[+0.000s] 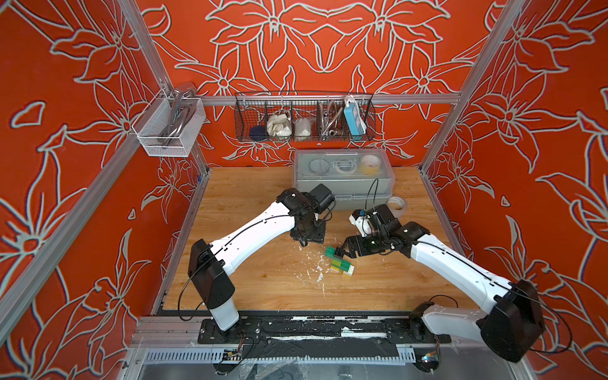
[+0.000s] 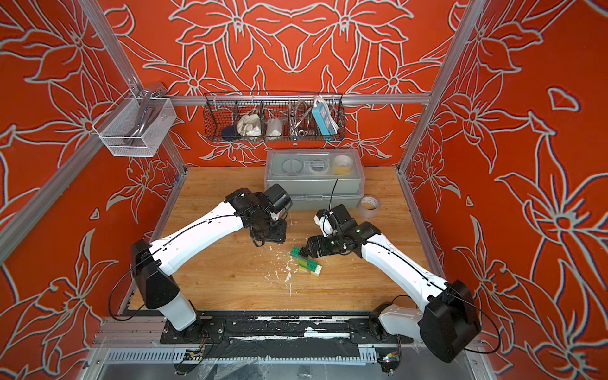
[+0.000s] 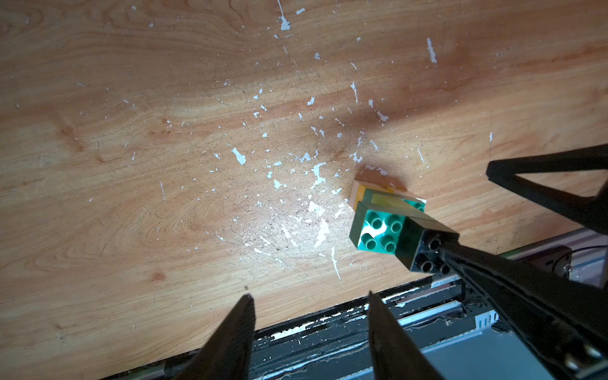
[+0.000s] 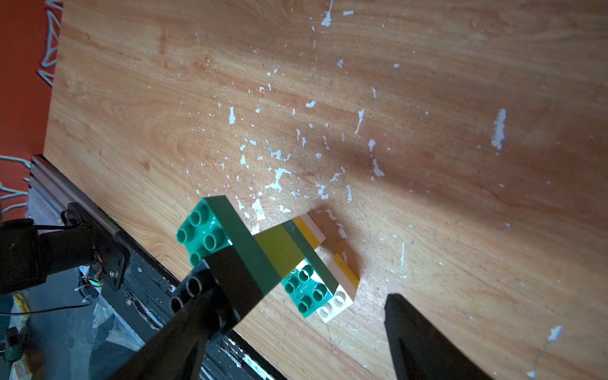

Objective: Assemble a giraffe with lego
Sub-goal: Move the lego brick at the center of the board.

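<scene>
The wrist views alone show the right fingers (image 4: 184, 329) spread wide, one touching the giraffe's (image 4: 279, 250) black cap (image 4: 237, 279), gripping nothing; the left fingers (image 3: 230, 339) are part-open, empty. The giraffe stands mid-table (image 1: 263, 286), long axis upright, its green head (image 4: 204, 230) jutting toward the left arm (image 1: 256, 237).

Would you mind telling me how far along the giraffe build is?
Done: the giraffe stands built, white-yellow legs up to black cap. In hand: the open right gripper has one finger on that cap; the left gripper hovers empty. Left: probably just pulling away.
</scene>
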Robot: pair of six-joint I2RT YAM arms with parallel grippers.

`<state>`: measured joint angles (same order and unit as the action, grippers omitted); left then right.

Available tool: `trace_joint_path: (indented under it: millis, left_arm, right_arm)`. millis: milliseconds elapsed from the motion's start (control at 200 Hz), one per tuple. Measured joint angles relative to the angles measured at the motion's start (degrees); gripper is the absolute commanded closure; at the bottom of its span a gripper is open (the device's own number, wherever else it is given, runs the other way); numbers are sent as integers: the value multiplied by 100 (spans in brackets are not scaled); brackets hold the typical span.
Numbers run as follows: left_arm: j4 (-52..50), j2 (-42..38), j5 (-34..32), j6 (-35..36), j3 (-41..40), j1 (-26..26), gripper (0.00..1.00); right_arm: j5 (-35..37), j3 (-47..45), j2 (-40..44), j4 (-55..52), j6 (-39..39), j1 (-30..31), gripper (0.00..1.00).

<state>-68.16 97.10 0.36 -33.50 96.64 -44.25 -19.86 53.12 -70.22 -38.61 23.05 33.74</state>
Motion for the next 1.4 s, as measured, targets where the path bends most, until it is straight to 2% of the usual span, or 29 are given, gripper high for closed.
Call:
trace_joint_path:
  millis: [335, 656, 841, 1121, 1241, 1396]
  left_arm:
    - [26, 0, 22, 2, -9, 2, 45]
    - [319, -179, 232, -2, -575, 186, 45]
    - [688, -629, 658, -90, -1261, 544, 45]
    - [968, -863, 1099, -111, -1867, 756, 45]
    - [1019, -881, 1200, -107, -1899, 796, 45]
    - [1029, -1008, 1255, -105, -1904, 809, 45]
  right_arm:
    - [28, -175, 393, -72, 11, 111, 7]
    - [46, -498, 1888, 92, 188, 122, 4]
    - [101, -1228, 2531, -339, 605, 131, 5]
    - [254, -2070, 2697, -570, 1405, 131, 4]
    - [291, -2645, 2645, -140, 1768, 131, 7]
    - [315, -2879, 2026, 588, 2017, 131, 9]
